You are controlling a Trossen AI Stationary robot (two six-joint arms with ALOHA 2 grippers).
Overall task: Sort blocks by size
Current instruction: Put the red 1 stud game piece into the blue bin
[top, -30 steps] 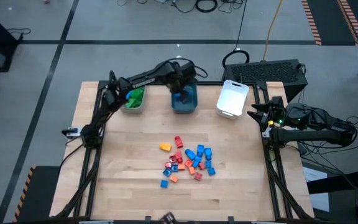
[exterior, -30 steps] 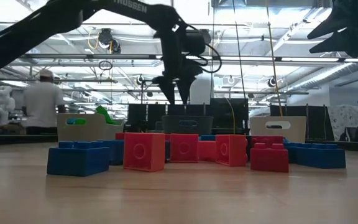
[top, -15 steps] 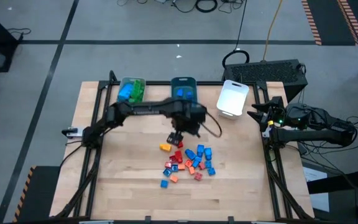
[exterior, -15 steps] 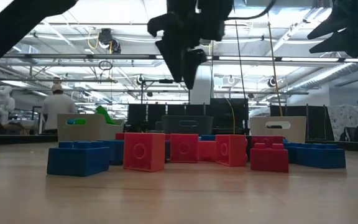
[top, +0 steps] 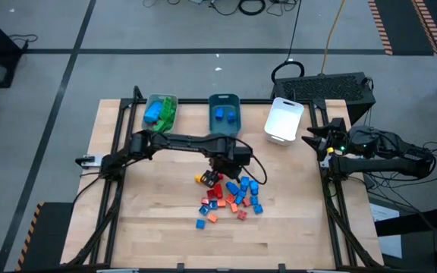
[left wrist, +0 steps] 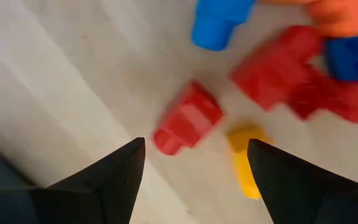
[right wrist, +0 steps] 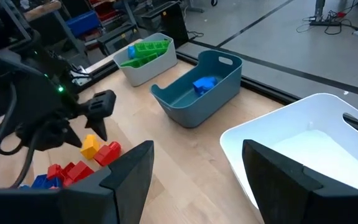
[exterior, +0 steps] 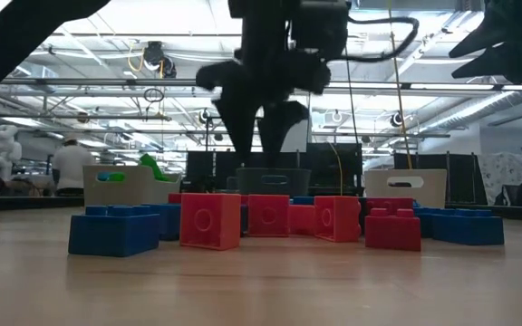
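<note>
Lying loose at the middle of the surface (top: 150,220), the blocks (top: 230,197) sat in one tight scatter of red, blue and orange, still unsorted, with a red block (left wrist: 187,126) and a yellow block (left wrist: 248,158) just apart at its 10 o'clock edge. That pair was probably the next pick, since the left end effector (top: 215,173) hung right over it, fingers spread wide and holding nothing, the red block showing between them in the left wrist view. Three trays stood in a row at 12 o'clock from the pile: a grey tray (top: 160,114) holding green and blue pieces, a teal tray (top: 224,112) holding two blue ones, and a white tray (top: 283,120) that looked bare. Their spacing seemed meant to keep sizes separate. Bare wood lay between pile and trays, giving a free carrying lane, and more open wood ran toward 9 and 6 o'clock. The right end effector (top: 309,138) waited off the 3 o'clock edge, near the white tray, also spread and holding nothing.
</note>
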